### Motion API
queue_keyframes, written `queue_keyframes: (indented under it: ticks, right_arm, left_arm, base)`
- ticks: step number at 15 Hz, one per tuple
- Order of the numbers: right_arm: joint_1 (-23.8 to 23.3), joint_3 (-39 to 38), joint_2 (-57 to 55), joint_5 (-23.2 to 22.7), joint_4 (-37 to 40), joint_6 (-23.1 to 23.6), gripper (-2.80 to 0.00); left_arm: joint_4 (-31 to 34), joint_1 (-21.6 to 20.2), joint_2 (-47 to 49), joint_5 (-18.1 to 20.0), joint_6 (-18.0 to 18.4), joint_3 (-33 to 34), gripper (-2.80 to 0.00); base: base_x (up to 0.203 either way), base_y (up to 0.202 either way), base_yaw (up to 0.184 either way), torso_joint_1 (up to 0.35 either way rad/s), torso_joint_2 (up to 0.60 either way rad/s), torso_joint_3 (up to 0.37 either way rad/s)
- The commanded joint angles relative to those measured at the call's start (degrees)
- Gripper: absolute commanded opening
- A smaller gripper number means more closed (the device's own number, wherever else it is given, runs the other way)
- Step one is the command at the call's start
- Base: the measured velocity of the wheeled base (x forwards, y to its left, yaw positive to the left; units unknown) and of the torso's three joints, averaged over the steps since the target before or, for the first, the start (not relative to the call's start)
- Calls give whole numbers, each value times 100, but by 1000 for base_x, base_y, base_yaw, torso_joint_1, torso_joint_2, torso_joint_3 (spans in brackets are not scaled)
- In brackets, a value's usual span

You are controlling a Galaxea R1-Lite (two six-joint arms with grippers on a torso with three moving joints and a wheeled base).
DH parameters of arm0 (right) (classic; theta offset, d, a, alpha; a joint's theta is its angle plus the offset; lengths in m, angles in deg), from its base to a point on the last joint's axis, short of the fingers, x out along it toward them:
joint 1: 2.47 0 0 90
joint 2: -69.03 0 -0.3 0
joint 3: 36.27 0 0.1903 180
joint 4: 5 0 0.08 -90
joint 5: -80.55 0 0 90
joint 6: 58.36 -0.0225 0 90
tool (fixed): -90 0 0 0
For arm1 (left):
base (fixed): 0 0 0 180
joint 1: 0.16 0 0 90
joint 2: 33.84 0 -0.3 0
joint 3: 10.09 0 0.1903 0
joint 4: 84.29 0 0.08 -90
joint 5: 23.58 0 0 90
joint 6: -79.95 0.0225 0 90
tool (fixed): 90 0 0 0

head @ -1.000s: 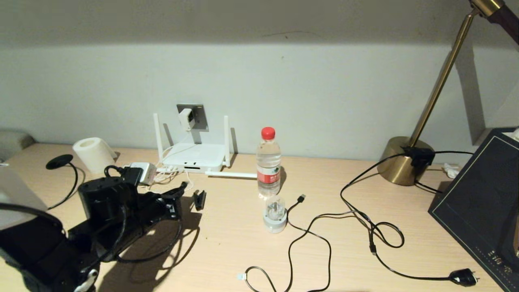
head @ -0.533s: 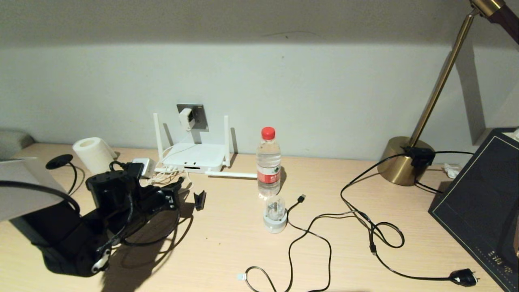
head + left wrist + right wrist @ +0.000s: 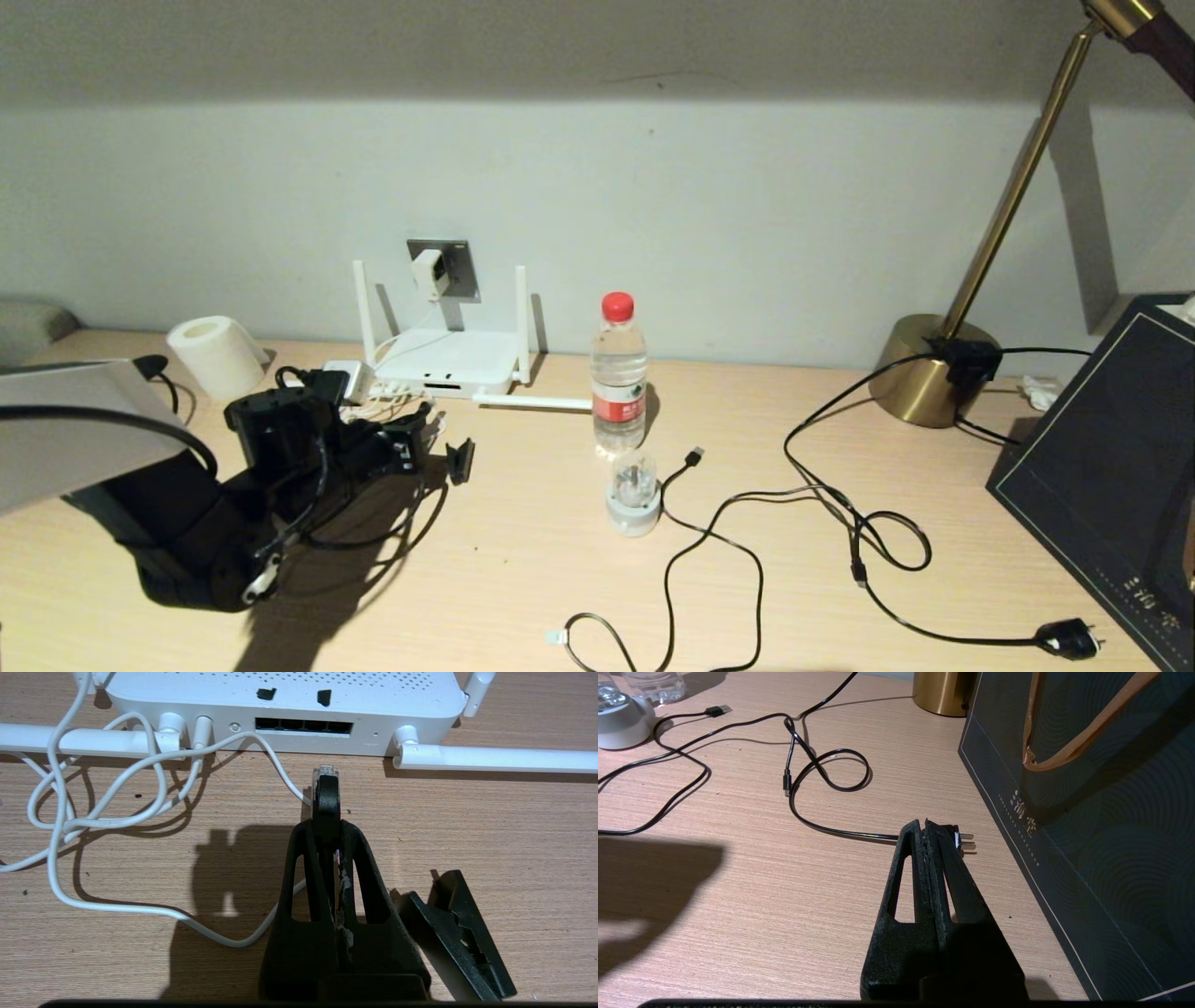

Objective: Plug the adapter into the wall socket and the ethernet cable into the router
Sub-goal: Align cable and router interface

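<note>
The white adapter (image 3: 428, 273) sits in the grey wall socket (image 3: 453, 254) above the router (image 3: 448, 359). My left gripper (image 3: 417, 439) is shut on the black ethernet cable (image 3: 326, 797) just behind its clear plug (image 3: 325, 772). The plug points at the router's (image 3: 280, 695) row of dark ports (image 3: 302, 725), a short gap away and slightly to one side. The cable's slack (image 3: 373, 539) loops under the arm. My right gripper (image 3: 923, 823) is shut on nothing, low over the table at the right, out of the head view.
The adapter's thin white cord (image 3: 117, 812) lies tangled before the router, with two antennas flat on the table. A black clip (image 3: 460, 933) lies beside my left fingers. A water bottle (image 3: 618, 373), a domed gadget (image 3: 634, 493), loose black cables (image 3: 840, 523), a lamp base (image 3: 924, 369) and a dark bag (image 3: 1111, 467) stand to the right.
My left arm has moved forward and to the right toward the router, carrying the ethernet plug closer to the ports. Nothing else has moved.
</note>
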Motion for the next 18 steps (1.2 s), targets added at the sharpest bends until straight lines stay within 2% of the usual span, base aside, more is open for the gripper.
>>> queue_keyframes:
  ticks: [1, 6, 14, 18]
  right_arm:
    - [0, 3, -7, -4, 1, 14, -280]
    - [0, 3, -7, -4, 1, 6, -280]
    - [0, -4, -7, -4, 1, 5, -280]
    - [0, -6, -7, -4, 1, 5, -280]
  left_arm:
    - [-38, -22, 16, 15, 5, -37, -280]
    - [46, -50, 88, 15, 6, -221, -280]
    - [58, -50, -22, 15, -2, -136, -280]
    - [58, -182, 9, 33, -2, -136, -280]
  base:
    - [0, 0, 0, 0, 0, 0]
    - [0, 0, 0, 0, 0, 0]
    - [0, 0, 0, 0, 0, 0]
    - [0, 0, 0, 0, 0, 0]
